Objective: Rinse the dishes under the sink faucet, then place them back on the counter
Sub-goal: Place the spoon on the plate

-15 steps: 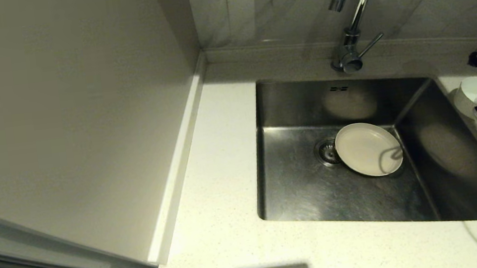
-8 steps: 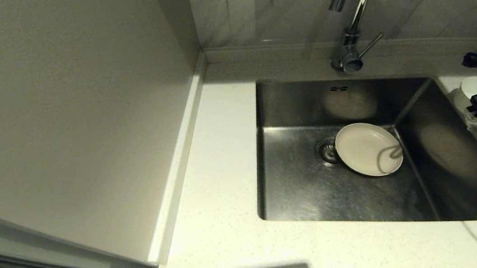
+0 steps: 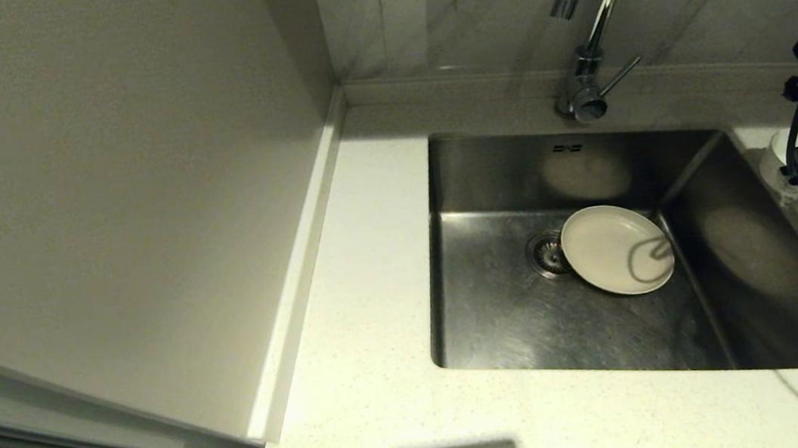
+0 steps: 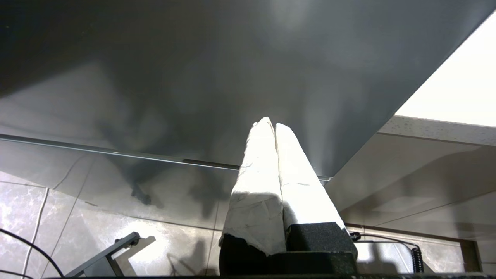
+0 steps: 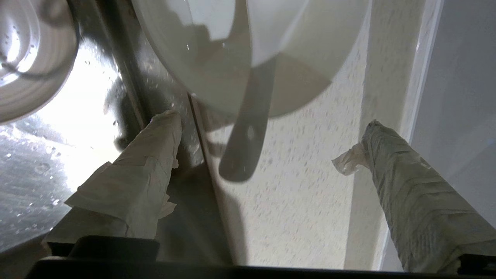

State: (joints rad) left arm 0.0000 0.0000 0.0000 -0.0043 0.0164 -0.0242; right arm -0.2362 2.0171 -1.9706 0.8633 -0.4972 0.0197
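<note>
One shallow cream round plate [image 3: 617, 249] lies flat on the floor of the square stainless steel sink [image 3: 502, 318], touching the round drain strainer [image 3: 544, 253]. Its wet rim also shows in the right wrist view [image 5: 27, 66]. Behind the basin rises the tall chrome gooseneck faucet [image 3: 591, 18] with a thin side lever. On the off-white speckled stone worktop [image 3: 370, 364], just beside the sink's right edge, sits a small white round bowl [image 3: 780, 162] with a white spoon [image 5: 248, 116] resting in it, handle hanging over the rim. The right gripper [image 5: 271, 128] hovers close by the bowl, its paper-wrapped fingers [image 5: 151, 155] spread wide and empty. The left gripper [image 4: 274, 128] hangs low beside a dark cabinet panel [image 4: 193, 77], fingers pressed together on nothing. A plain beige wall panel [image 3: 99, 200] borders the worktop's left side.
</note>
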